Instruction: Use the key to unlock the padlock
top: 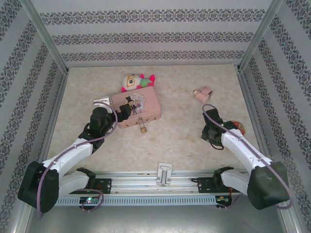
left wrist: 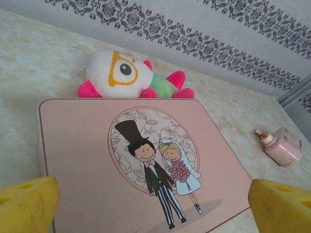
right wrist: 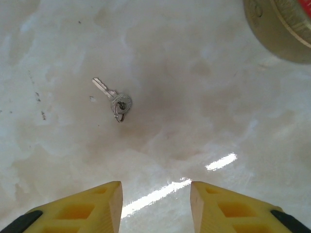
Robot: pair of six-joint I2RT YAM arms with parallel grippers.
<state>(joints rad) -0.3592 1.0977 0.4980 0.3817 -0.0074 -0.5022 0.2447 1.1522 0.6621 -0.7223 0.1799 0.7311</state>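
- The key (right wrist: 112, 99) lies flat on the table (right wrist: 204, 97), in the upper left of the right wrist view. It is tiny, thin and made of metal, with a little ring on its round end.
- I think the key is very light, hard and slippery. It lies so flat that fingers could slide right over it. The round end looks like the best place to pinch it. That leaves the long toothed end free for the lock.
- The right gripper (right wrist: 155, 199) is at the bottom of that view. Its yellow fingers (right wrist: 82, 208) are spread apart with nothing between them. The key is a little way ahead of them.
- The padlock (top: 142, 127) is the tiny thing in the middle of the top view, right at the lower edge of the pink box (top: 146, 109). It looks hooked onto the box.
- I think the padlock is hard and would skid if poked, so its body needs holding.
- The left gripper (left wrist: 153, 206) hangs over the box lid. Its fingers (left wrist: 29, 204) sit far apart in the two lower corners and hold nothing.
- I can read no words anywhere. The lid has a drawing of a bride and groom.
- A soft toy (left wrist: 126, 75) lies just above the box.
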